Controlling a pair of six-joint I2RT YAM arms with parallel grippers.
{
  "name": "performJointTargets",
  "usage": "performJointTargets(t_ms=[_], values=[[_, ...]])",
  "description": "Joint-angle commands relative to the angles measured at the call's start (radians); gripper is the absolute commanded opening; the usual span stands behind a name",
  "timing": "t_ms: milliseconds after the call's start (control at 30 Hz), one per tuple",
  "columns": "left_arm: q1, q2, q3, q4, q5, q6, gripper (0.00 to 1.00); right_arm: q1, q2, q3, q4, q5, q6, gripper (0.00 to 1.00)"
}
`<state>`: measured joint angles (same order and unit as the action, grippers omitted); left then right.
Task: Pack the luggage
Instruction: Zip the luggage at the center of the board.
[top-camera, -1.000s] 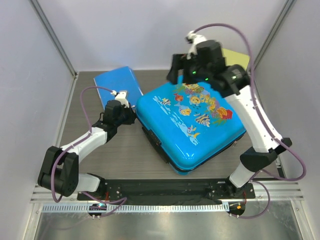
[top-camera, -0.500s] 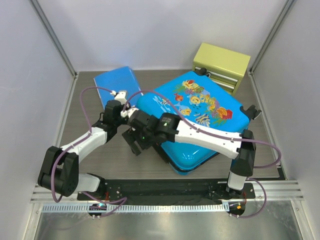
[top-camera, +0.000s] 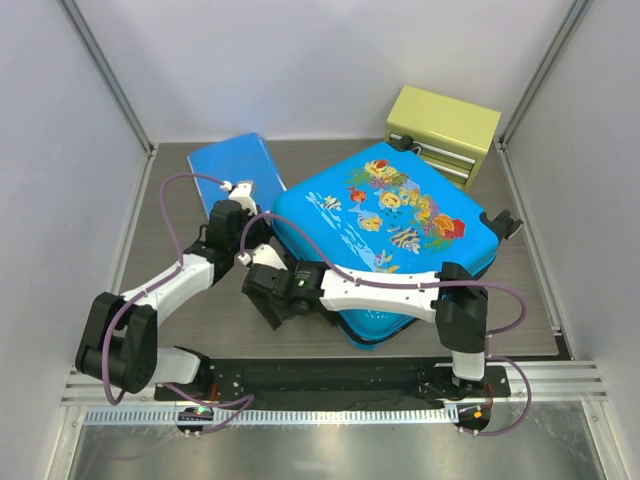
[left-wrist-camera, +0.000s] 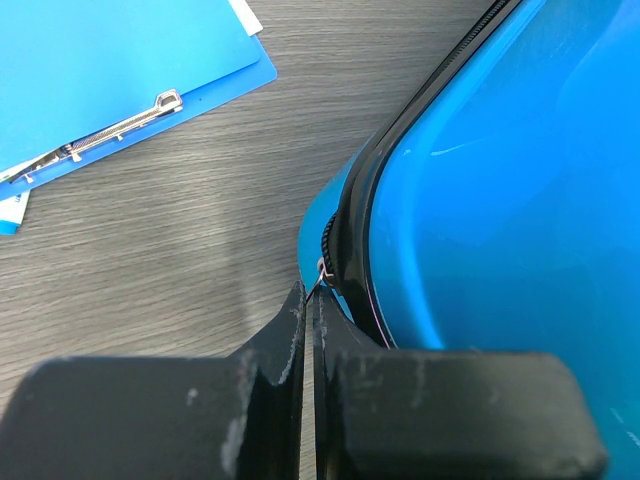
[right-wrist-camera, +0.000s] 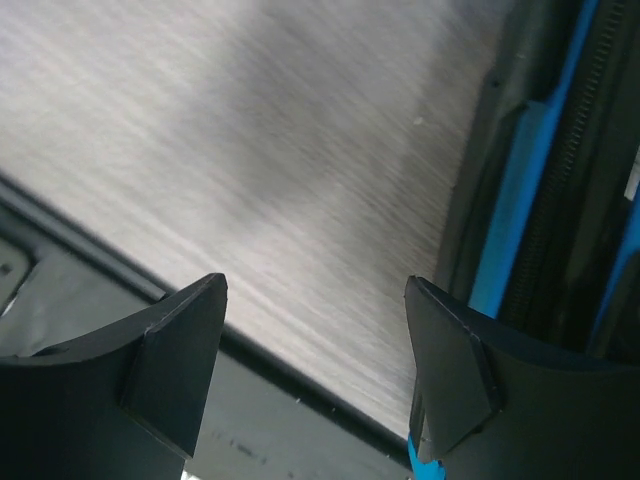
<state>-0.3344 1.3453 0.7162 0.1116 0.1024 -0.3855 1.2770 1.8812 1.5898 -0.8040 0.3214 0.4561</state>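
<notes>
The luggage is a bright-blue hard-shell suitcase with fish prints, lying closed and flat on the table. My left gripper is at its left corner; in the left wrist view the gripper is shut, with a small metal zipper pull pinched at the tips, right by the black zipper seam. My right gripper reaches across the suitcase's front to its near-left side. In the right wrist view it is open and empty above the table, with the suitcase edge just to its right.
A flat blue folder lies at the back left, also in the left wrist view. A yellow-green drawer box stands at the back right behind the suitcase. The black base rail runs along the near edge.
My right arm has swung from behind the suitcase across to its near-left side and dropped lower. My left gripper has stayed at the left corner. The suitcase has not moved.
</notes>
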Motion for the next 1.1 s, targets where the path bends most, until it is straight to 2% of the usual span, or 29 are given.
performJointTargets(t_ms=[0,133,367,600,800,867,900,967,1000,1067], values=[[0.044,-0.018,-0.001,-0.004,-0.110,0.011,0.00,0.015,-0.014,-0.022,-0.029,0.292,0.055,0.77],[0.044,-0.014,-0.006,0.002,-0.109,0.010,0.00,0.045,-0.016,-0.048,-0.041,0.468,0.070,0.78],[0.044,-0.014,-0.011,0.007,-0.105,0.002,0.00,0.061,0.035,-0.036,-0.092,0.564,0.096,0.78],[0.044,-0.017,-0.017,0.010,-0.105,-0.010,0.00,0.047,0.114,-0.053,-0.090,0.532,0.108,0.80],[0.044,-0.028,-0.026,0.013,-0.078,-0.012,0.00,-0.017,0.096,-0.134,-0.038,0.455,0.133,0.77],[0.044,-0.029,-0.032,0.016,-0.078,-0.012,0.00,-0.033,0.085,-0.152,-0.029,0.423,0.142,0.69],[0.044,-0.031,-0.032,0.016,-0.076,-0.012,0.00,-0.036,0.081,-0.168,-0.027,0.418,0.141,0.53],[0.044,-0.029,-0.037,0.016,-0.081,-0.009,0.00,-0.036,0.058,-0.185,-0.027,0.397,0.138,0.36],[0.044,-0.028,-0.037,0.016,-0.082,-0.007,0.00,-0.036,0.050,-0.207,-0.026,0.387,0.138,0.19],[0.044,-0.032,-0.043,0.020,-0.084,-0.006,0.00,-0.038,0.032,-0.234,-0.027,0.349,0.142,0.07]])
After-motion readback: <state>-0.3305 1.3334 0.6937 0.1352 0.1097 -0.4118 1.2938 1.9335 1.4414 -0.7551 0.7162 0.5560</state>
